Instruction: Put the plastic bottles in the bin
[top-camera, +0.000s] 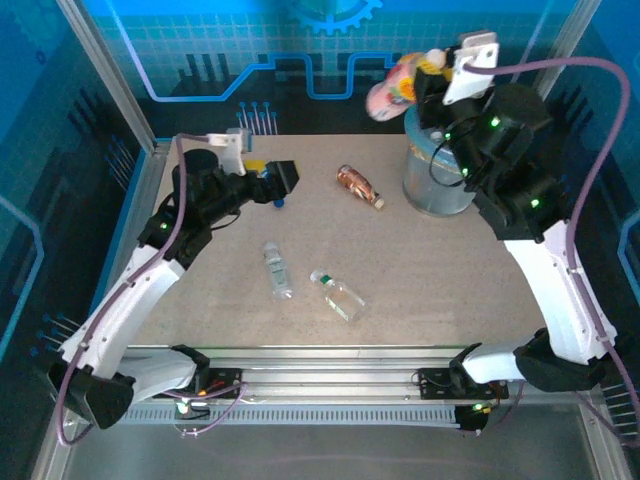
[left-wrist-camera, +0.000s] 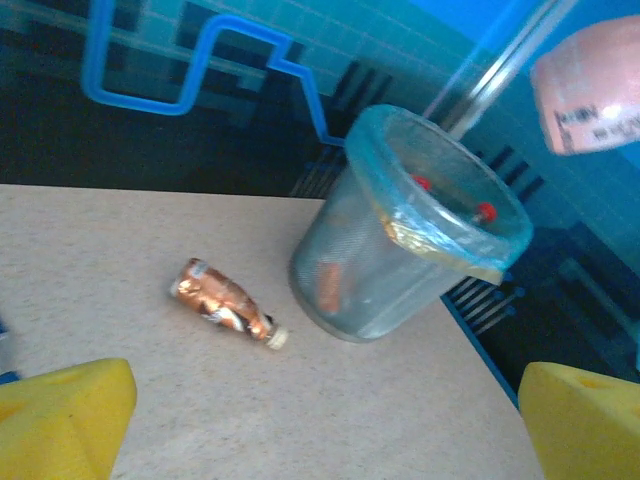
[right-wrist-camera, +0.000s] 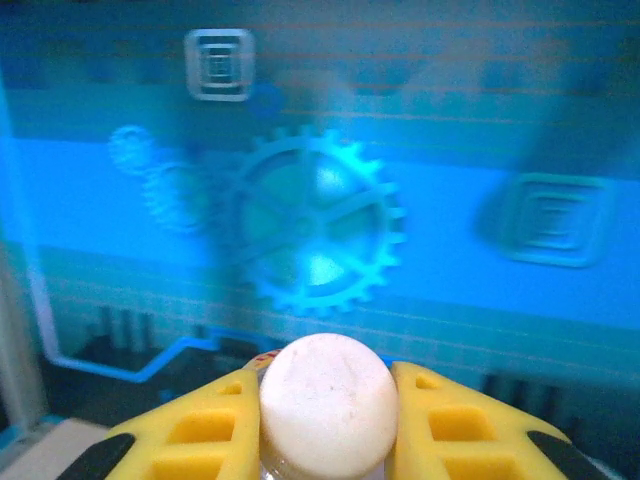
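Plastic bottles like these look light, thin-walled and slick, and likely to dent under a hard squeeze, so the stiffer neck or shoulder seems the safest hold.

From the top view, the right gripper (top-camera: 428, 75) is clamped on a pink-labelled bottle (top-camera: 392, 88), raised by the far rim of the bin (top-camera: 432, 195). A brown bottle (top-camera: 359, 186) lies just left of the bin. A clear bottle (top-camera: 277, 268) and a second clear bottle (top-camera: 340, 297) lie nearer on the surface (top-camera: 450, 280). The left gripper (top-camera: 285, 180) hangs spread and empty, left of the brown bottle.

In the left wrist view, its yellow fingers (left-wrist-camera: 60, 415) stand wide. The brown bottle (left-wrist-camera: 225, 305) lies ahead, apart from them, beside the bin (left-wrist-camera: 345, 280). Red caps (left-wrist-camera: 420, 183) show inside the bin.

In the right wrist view, the right gripper's fingers (right-wrist-camera: 205, 430) pinch a white cap (right-wrist-camera: 327, 395).
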